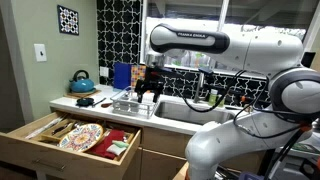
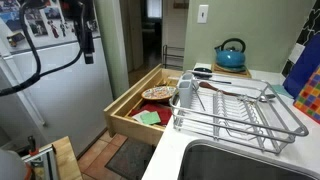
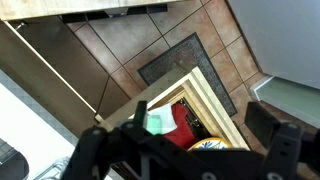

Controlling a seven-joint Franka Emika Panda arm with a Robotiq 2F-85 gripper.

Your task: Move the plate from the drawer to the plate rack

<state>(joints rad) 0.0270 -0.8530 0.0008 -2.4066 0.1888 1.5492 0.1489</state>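
Observation:
The floral plate [image 1: 82, 137] lies flat in the open light-wood drawer [image 1: 30, 143], beside a red folded cloth [image 1: 116, 142]. Both exterior views show it; in one it sits just behind the rack's end [image 2: 158, 93]. The wire plate rack [image 2: 240, 112] stands on the counter beside the sink and also shows in an exterior view [image 1: 133, 104]. My gripper [image 1: 148, 92] hangs in the air above the drawer and counter edge, open and empty. In the wrist view its fingers [image 3: 182, 152] spread wide, with the plate's edge [image 3: 215, 146] and the drawer front [image 3: 215, 95] far below.
A blue kettle [image 2: 230, 55] and dark utensils stand on the counter behind the rack. The steel sink [image 1: 190, 110] lies next to the rack. A green item [image 3: 155, 122] lies in the drawer by the cloth. A mat [image 3: 180, 55] lies on the tiled floor.

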